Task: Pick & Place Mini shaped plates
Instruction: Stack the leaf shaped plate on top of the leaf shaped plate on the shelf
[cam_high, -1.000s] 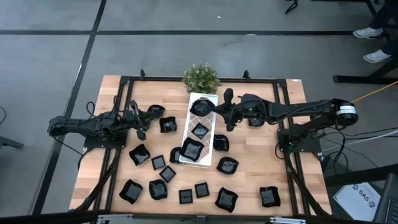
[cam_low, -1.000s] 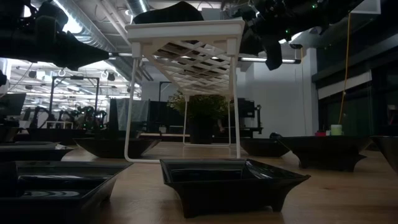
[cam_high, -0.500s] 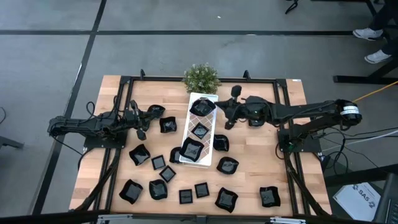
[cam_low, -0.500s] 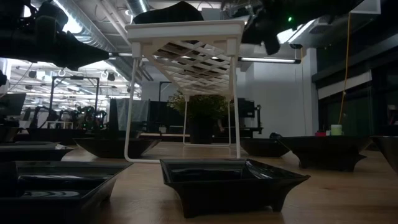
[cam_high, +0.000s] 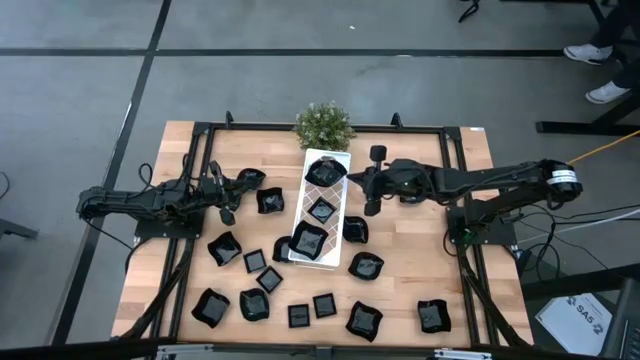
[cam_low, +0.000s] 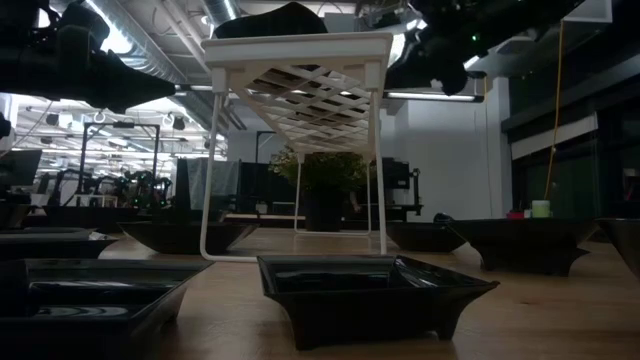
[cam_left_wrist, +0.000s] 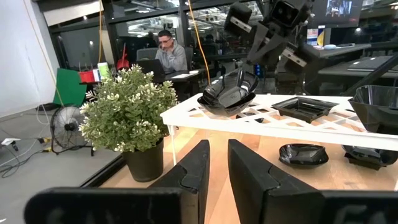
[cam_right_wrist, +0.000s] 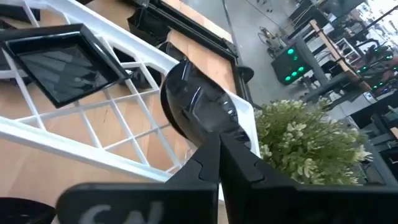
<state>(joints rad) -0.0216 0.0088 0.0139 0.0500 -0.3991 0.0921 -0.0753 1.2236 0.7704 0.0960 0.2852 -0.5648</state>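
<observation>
Three glossy black mini plates sit on the white lattice tray (cam_high: 338, 195): a round dish (cam_high: 325, 170) at its far end, a small square one (cam_high: 321, 210) in the middle and a bigger square one (cam_high: 308, 240) at its near end. Several more plates lie on the wooden table around it. My right gripper (cam_high: 354, 181) is shut and hovers by the tray's right edge beside the round dish (cam_right_wrist: 196, 102), empty. My left gripper (cam_left_wrist: 219, 168) waits left of the tray, its fingers a narrow gap apart, holding nothing.
A small potted plant (cam_high: 323, 125) stands at the far end of the tray. The tray stands raised on thin white legs (cam_low: 212, 150). Loose plates crowd the table's near half (cam_high: 300, 300). A black metal frame (cam_high: 440, 130) runs around the table. A person sits in the room beyond (cam_left_wrist: 168, 53).
My right gripper has drawn back a little from the round dish toward the table's right edge and turned about its wrist. The dish has stayed on the tray's far end.
</observation>
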